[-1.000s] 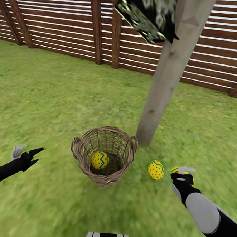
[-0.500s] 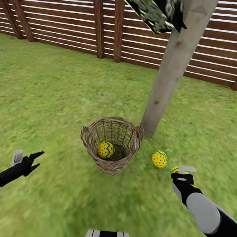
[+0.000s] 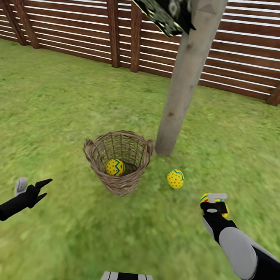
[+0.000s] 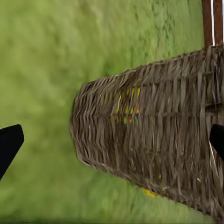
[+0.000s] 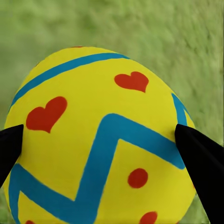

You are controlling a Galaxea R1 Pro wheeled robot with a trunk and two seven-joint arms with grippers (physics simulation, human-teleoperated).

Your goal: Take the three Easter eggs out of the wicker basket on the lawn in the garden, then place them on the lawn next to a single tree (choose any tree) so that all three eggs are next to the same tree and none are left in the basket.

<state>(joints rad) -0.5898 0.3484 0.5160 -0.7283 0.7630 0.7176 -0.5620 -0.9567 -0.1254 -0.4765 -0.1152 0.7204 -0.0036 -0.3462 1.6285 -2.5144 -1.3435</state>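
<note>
Right gripper [image 3: 214,202] clamps one yellow egg [image 5: 100,140] with blue zigzag and red marks above the lawn [image 3: 53,107]. Second egg [image 3: 175,179] lies beside the tree [image 3: 177,96]. Third egg [image 3: 114,167] sits inside the wicker basket [image 3: 119,185]. Left gripper [image 3: 34,188] is spread wide, empty

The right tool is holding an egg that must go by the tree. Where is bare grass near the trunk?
Bare lawn lies right of the tree, beyond the egg on the grass. Left of the trunk is crowded: the wicker basket nearly touches it. The right tool grips its egg.
</note>
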